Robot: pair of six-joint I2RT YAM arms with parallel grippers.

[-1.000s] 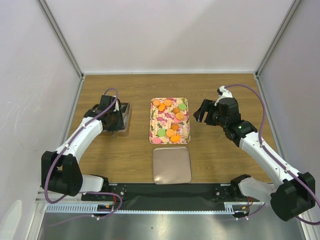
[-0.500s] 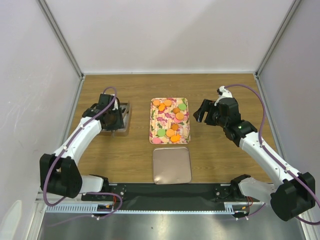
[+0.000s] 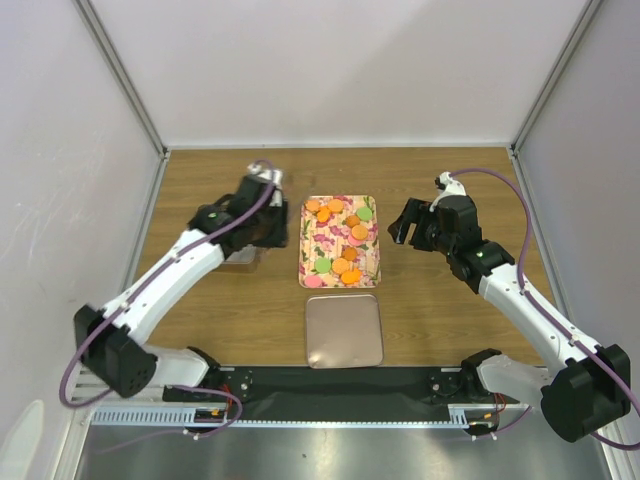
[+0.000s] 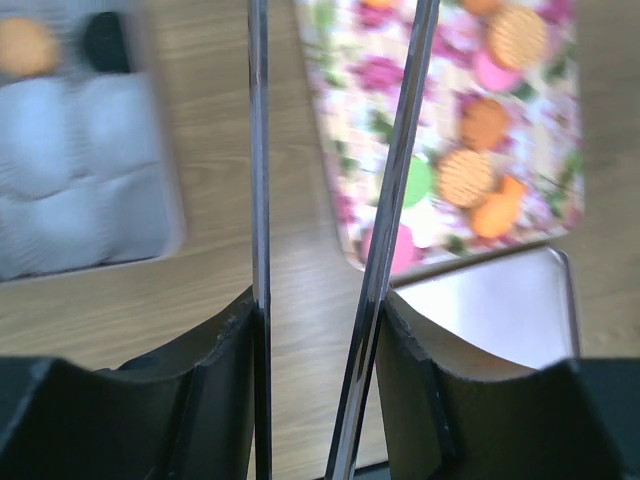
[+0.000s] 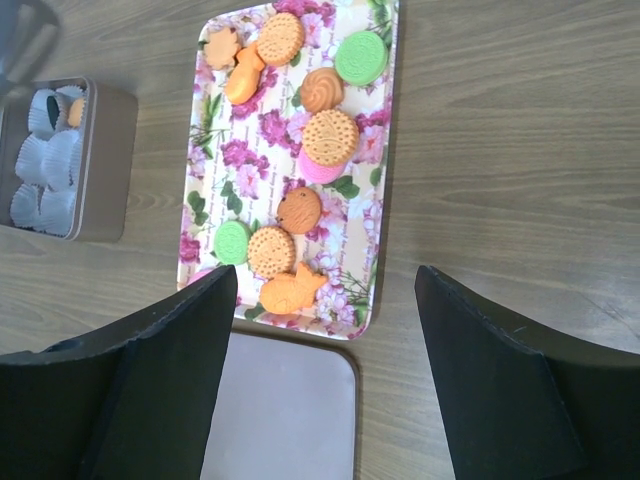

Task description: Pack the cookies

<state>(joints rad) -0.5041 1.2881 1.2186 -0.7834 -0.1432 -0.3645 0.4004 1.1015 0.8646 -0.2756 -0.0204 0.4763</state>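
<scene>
At the lower middle of the overhead view, nearest the arm bases, the metal lid (image 3: 343, 331) is being left alone by both arms. Just above it, the floral tray (image 3: 318, 240) is being used as the store of the cookies (image 3: 341, 266); about ten are being shown across it, mostly orange, with some green and pink.

The change is being made left of the tray. The left gripper (image 3: 268, 228), which was over the tin (image 5: 118, 165) a second ago, is being swung rightward. It is now being carried above the bare tabletop (image 3: 270, 310) between the tin and the tray's left edge. This is being read as a return trip for another cookie, with most of the packing yet to be done. An orange piece (image 4: 25, 45) and a black one (image 4: 105, 40) are being shown in the tin's paper cups (image 5: 45, 160) at the upper left of the left wrist view.

The thin fingers (image 4: 258, 150) are being held partly apart and, as far as the blurred view allows, nothing is being carried between them. The nearest cookies are being shown to the right of those fingers, not yet under them.

At the right of the tray, the right gripper (image 3: 400, 228) is being kept where it was, jaws wide and empty. In its own wrist view the cookies are being framed between its fingers, untouched.
</scene>
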